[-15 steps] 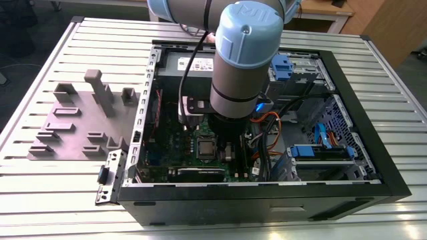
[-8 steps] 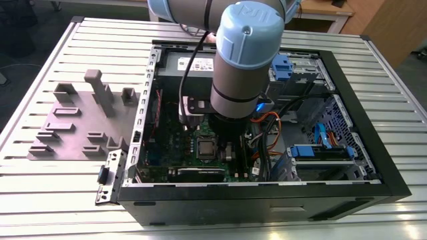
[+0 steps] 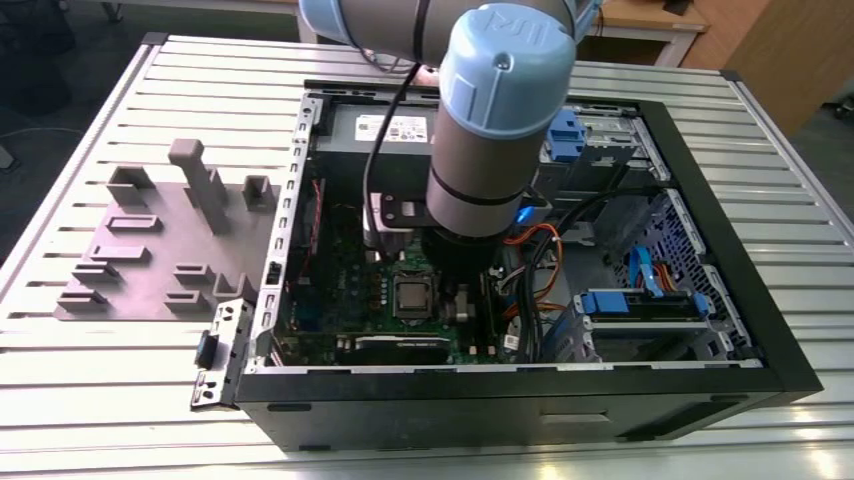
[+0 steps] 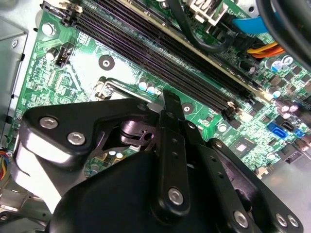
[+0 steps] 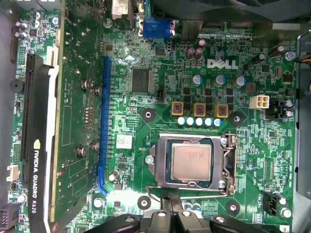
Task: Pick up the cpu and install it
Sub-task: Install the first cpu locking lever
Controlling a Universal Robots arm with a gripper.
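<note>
So the gripper (image 5: pixel 170 206) is down inside the open PC case (image 3: pixel 747 345), right over the motherboard (image 5: pixel 160 63), and its black fingers (image 5: pixel 171 198) look pinched narrow with nothing between them. Their tips hover just beside the socket frame (image 5: pixel 229 165), at the edge away from the row of capacitors (image 5: pixel 199 121). The cpu (image 5: pixel 191 162) is already lying flat in the socket, silvery top up, frame around it. Next to the socket there's a long blue slot (image 5: pixel 103 121) and a graphics card (image 5: pixel 39 160) beyond it. Case lies on a slatted metal table (image 3: pixel 120 110), with a grey plastic fixture (image 3: pixel 160 245) towards the exterior view's left edge
</note>
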